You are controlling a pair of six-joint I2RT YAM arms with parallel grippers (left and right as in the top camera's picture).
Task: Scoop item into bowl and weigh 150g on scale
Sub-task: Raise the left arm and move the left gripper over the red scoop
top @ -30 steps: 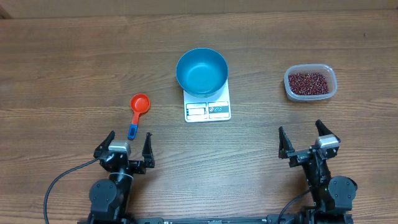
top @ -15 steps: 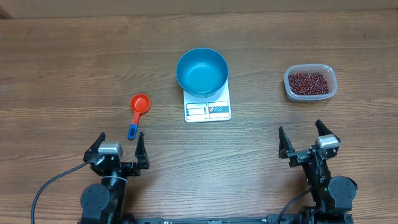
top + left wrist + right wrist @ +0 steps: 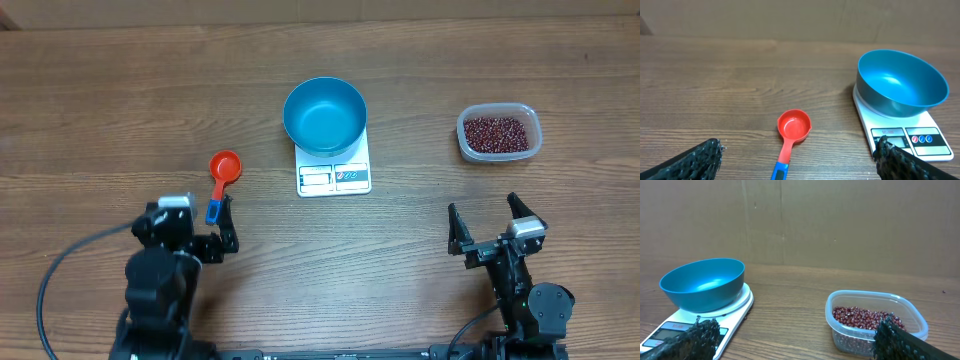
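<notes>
Left tool (image 3: 190, 213) is spread wide and empty, just behind the red scoop (image 3: 222, 172). The scoop's long axis runs almost straight away from it, blue handle end nearest, cup farther, so the left arm is clearly nearer. Right tool (image 3: 483, 210) is spread and empty, short of the clear tub (image 3: 534, 128) holding the beans (image 3: 494, 133) at far right. Blue bowl (image 3: 324, 115) sits on the scale (image 3: 335, 178) mid-bench (image 3: 120, 90). Scale panel print is too small to read.

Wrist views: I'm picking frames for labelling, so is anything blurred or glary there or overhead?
Left wrist: left fingers soft and dark at the bottom corners; scoop sharp; a mild sheen inside the bowl. Right wrist: right fingers equally blurred; beans in focus. Overhead: even light, crisp, only faint shadows on the table.
</notes>
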